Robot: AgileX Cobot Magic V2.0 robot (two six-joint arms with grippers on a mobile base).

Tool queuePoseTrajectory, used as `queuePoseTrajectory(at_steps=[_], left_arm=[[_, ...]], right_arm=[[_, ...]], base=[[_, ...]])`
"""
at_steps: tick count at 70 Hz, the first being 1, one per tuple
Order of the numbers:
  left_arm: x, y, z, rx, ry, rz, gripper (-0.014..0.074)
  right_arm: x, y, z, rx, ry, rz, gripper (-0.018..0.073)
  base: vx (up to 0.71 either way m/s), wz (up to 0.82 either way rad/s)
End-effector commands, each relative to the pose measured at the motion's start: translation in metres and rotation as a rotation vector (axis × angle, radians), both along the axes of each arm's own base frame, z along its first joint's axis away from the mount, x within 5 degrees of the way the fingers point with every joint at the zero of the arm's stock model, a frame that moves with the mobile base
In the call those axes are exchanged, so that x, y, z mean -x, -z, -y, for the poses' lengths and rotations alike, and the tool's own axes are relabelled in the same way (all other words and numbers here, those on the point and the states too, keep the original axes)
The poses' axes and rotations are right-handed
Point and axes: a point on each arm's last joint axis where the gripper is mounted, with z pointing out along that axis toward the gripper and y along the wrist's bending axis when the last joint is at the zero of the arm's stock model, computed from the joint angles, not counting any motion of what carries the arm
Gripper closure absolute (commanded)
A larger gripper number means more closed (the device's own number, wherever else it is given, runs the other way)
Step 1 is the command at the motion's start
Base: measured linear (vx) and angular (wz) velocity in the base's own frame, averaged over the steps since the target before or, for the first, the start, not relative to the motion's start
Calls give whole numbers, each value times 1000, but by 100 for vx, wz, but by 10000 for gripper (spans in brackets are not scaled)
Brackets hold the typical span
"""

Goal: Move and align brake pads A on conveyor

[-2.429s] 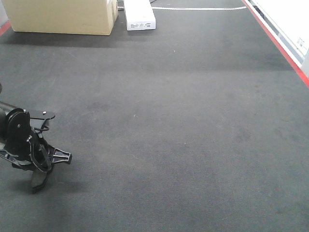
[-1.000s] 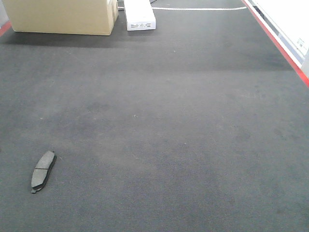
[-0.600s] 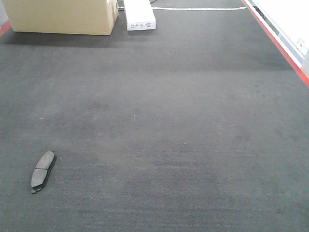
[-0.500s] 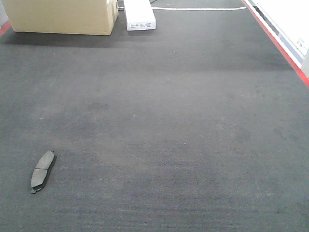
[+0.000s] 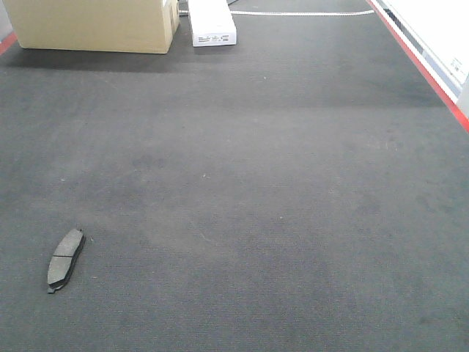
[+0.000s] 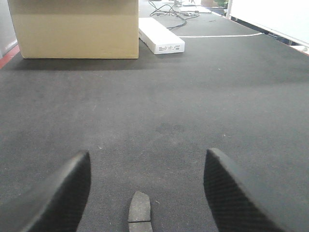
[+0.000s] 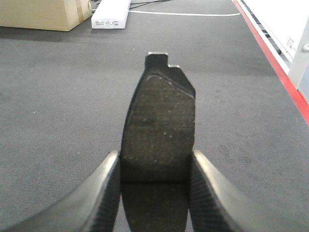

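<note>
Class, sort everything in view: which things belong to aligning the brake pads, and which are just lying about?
Job: laid pad, held pad, right tool, left tool, conveyor.
Lying about: cardboard box, white box.

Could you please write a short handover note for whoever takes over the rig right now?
Left pincer: open, empty, facing the placed brake pad.
Right pincer: shut on the held brake pad, over the conveyor.
Done: one pad lies flat on the belt, low left in the front view.
Left: set the held pad down aligned with it; further pads are not in view.
</note>
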Motion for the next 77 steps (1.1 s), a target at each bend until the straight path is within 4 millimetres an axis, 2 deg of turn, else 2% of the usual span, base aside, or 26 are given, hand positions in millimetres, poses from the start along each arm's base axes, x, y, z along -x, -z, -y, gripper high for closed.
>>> queuePoseTrajectory(at_steps=[1,23,33,46,56,66,77], left_arm=[[-1,-12,1,8,15,76,126],[-1,-12,1,8,15,76,126],[-1,-12,1,8,15,74,126],[-1,-12,1,8,15,74,126],[-1,-12,1,8,15,74,126],[-1,-12,1,8,15,74,126],[-1,-12,1,8,15,74,126]], right_arm=[[-2,-19,1,-2,9,119,569],[-3,-19,0,-39,10,110,568],[-19,-28,-2,-32,9,37,565],[-64,-45,-7,-15,0,-210,561],[-105,-46,-12,-23,-7,-374,557],[-144,-33,-15,-14,-6,-497,553],[-182,-7,-19,-9,-4,-638,549]], base=[[0,0],[0,0],[0,0],[0,0],[0,0],[0,0],[0,0]])
